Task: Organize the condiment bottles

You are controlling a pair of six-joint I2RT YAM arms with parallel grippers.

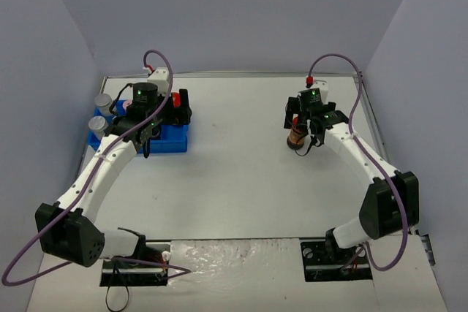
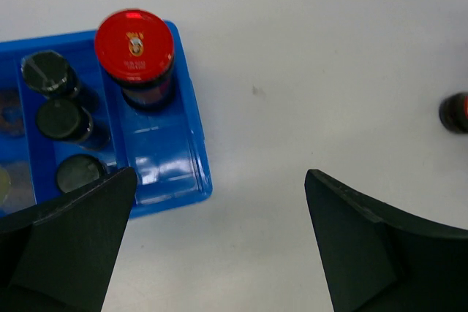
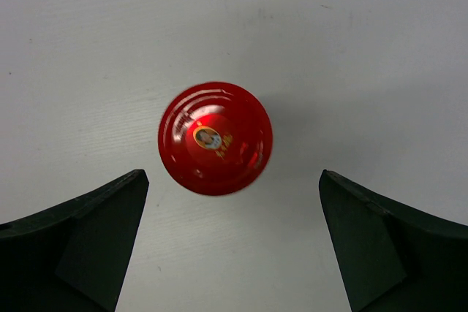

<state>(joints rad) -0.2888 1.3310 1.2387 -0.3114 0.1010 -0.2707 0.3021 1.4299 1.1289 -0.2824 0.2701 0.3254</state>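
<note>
Two red-lidded jars (image 2: 134, 43), three black-capped (image 2: 62, 118), two silver-lidded (image 1: 103, 100) – one tray (image 2: 167, 153).

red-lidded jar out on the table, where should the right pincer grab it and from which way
Grip the red-lidded jar across its round lid, coming forward and down at a slant. It stands upright with the lid facing up, and the open right pincer has a finger on each side of it.
</note>
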